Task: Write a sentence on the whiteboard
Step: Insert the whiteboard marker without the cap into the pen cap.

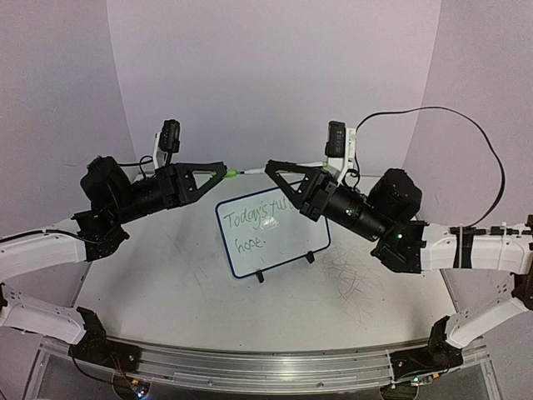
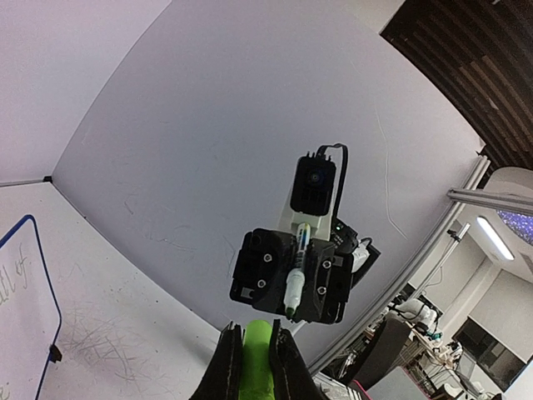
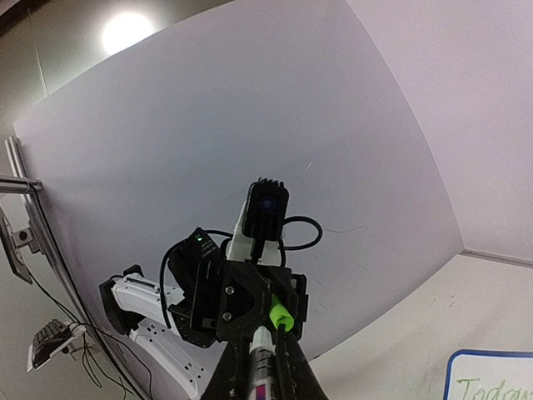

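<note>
Whiteboard (image 1: 283,247) stands tilted on table (image 1: 166,283), centre of top view, below both grippers. Sentence (image 1: 250,218) in green cursive on it: upper line starts "Today's", its end hidden behind right arm; lower line "hope."

Left gripper (image 1: 223,172) clamped on green cap (image 1: 231,173), upper centre. Right gripper (image 1: 271,167) facing it, pinching marker (image 1: 250,171). Cap and marker tip nearly meet, possibly touching; cannot tell.

Left hand (image 1: 222,172), right hand (image 1: 271,166) (both clenched)
</note>
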`<move>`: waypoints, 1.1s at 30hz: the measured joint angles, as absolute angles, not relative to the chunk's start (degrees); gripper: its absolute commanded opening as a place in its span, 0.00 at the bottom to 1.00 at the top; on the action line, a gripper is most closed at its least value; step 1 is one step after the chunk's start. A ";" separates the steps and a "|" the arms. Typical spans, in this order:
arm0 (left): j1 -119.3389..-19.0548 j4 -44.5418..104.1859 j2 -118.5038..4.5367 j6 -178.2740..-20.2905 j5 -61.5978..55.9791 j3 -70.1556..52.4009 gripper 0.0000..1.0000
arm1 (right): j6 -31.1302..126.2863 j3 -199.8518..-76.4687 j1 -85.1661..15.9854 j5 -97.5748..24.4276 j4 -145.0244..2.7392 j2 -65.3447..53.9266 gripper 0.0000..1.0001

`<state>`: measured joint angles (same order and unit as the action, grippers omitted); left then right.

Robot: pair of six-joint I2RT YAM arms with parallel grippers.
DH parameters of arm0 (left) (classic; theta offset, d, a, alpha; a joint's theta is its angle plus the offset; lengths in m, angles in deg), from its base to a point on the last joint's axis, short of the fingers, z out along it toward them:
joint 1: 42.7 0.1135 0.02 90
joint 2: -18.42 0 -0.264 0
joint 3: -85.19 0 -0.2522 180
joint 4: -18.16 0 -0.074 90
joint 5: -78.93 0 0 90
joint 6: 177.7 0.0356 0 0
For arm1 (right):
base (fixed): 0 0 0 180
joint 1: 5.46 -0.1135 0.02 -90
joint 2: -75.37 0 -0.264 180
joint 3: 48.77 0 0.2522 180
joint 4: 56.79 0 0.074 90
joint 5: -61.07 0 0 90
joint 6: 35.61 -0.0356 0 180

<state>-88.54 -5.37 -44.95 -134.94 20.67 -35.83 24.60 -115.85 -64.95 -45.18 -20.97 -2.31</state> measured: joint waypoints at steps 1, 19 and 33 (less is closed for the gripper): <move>-88.54 -5.61 -44.95 -135.16 20.68 -35.85 0.00 | 24.27 -115.85 -64.89 -45.17 -20.92 -2.49 0.00; -88.56 -6.77 -44.84 -135.76 20.72 -35.88 0.00 | 21.57 -115.87 -64.09 -46.46 -19.99 -5.86 0.00; -88.56 -7.21 -44.84 -135.74 20.70 -36.34 0.00 | 21.57 -115.32 -63.99 -46.21 -16.71 -5.27 0.00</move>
